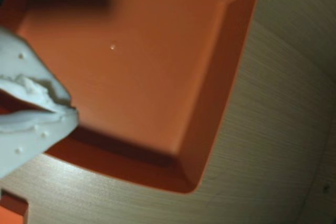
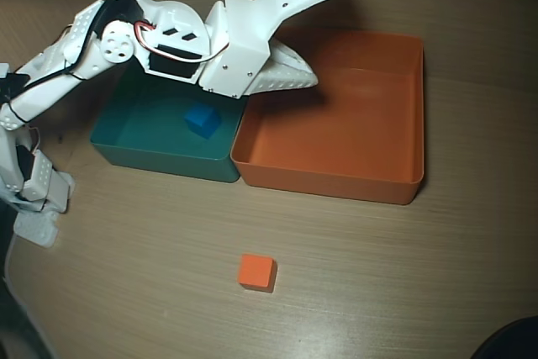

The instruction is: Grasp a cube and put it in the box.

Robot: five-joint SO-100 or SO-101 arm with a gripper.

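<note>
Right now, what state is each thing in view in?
Orange cube: loose on the table, outside both bins.
Orange box: empty.
Teal bin: holds the blue cube.
Gripper: shut, empty, above the orange box's left edge in the overhead view.

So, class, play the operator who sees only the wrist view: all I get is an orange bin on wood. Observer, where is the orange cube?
Observer: In the overhead view the orange cube lies on the table, outside the orange bin, nearer the picture's bottom edge.
Operator: Does anything stand beside the bin?
Observer: Yes, a teal bin sits against its left side in that view, with a blue cube inside.
</note>
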